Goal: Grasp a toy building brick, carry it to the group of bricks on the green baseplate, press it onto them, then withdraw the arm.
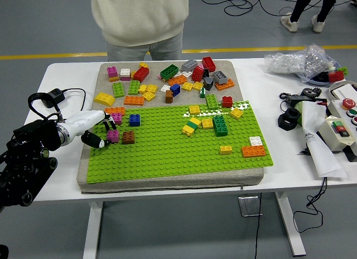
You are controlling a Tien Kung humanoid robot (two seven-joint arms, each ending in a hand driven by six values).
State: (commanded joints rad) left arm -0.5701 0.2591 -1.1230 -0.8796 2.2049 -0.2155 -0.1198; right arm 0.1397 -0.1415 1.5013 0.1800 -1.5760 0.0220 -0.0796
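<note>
The left hand (102, 132) has its fingers curled around a pink brick (112, 136), pinching it. A brown brick (128, 137) sits just past it on the green baseplate (178, 153).

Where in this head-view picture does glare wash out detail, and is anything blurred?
Head view: white glare speckles the green studded baseplate near its far edge, beside the small yellow brick; lighting is otherwise even with soft shadows; the bricks look sharp, and the left hand shows no obvious motion blur.

bare green baseplate (167, 158) near edge, brick pile (173, 80) crowding far side
</note>
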